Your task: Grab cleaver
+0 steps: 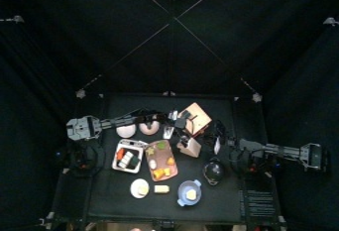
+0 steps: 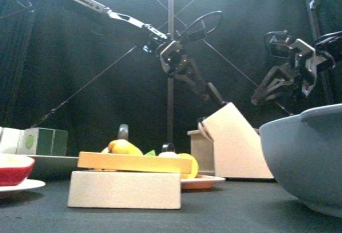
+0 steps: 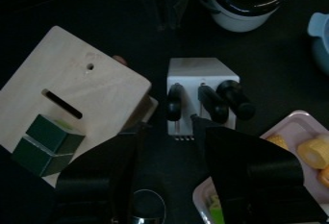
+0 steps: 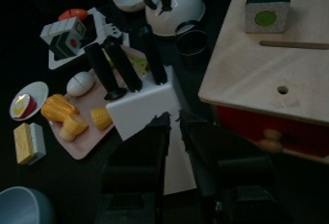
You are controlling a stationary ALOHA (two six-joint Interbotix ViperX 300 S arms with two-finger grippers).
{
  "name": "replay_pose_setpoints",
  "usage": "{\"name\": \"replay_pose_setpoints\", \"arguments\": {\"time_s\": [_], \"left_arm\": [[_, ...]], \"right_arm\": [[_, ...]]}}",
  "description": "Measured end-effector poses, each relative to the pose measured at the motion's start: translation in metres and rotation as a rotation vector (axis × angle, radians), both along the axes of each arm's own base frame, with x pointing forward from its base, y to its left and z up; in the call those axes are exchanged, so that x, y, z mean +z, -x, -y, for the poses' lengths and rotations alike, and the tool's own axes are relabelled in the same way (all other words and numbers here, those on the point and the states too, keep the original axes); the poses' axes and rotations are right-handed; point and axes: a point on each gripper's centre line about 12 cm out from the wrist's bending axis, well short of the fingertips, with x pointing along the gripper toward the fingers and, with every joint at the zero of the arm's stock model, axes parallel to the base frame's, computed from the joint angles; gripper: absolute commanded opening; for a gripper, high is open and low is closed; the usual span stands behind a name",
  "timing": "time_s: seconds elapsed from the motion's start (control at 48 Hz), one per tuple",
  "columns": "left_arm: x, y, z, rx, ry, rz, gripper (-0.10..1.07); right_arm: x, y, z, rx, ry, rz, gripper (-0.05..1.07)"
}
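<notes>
Three black handles stick out of the knife block (image 3: 201, 80), the cleaver (image 3: 178, 104) among them, beside the wooden board (image 3: 71, 88). My left gripper (image 3: 170, 149) hangs just above, jaws spread wide. My right gripper (image 4: 174, 141) holds the block, jaws about half open.

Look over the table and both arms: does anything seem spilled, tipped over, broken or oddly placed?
Nothing stands out. The knife block stands with its black handles seated, beside the cutting board. Food stays on the pink plate. The left gripper hangs open above the block; the right gripper holds it.
</notes>
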Motion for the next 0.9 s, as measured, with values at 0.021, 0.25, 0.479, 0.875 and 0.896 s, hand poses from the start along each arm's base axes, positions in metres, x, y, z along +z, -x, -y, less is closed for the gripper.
{"name": "replay_pose_setpoints", "arguments": {"time_s": [0.021,0.25,0.479,0.875,0.896], "left_arm": [[0.001,-0.001,0.0,0.0,0.0,0.003,0.82],[-0.002,-0.008,-0.001,-0.008,0.007,-0.002,0.82],[-0.01,-0.013,-0.002,-0.01,0.02,-0.014,0.78],[-0.01,-0.014,0.001,-0.017,0.029,-0.019,0.55],[-0.01,-0.014,0.001,-0.019,0.029,-0.02,0.55]], "right_arm": [[0.0,0.0,0.0,0.0,-0.001,-0.001,0.6],[0.0,0.0,0.0,0.0,0.0,0.0,0.6],[0.0,0.0,0.0,-0.001,-0.003,-0.001,0.6],[0.0,0.0,0.0,0.0,-0.001,-0.001,0.6],[0.0,0.0,0.0,0.0,-0.001,-0.001,0.6]]}}
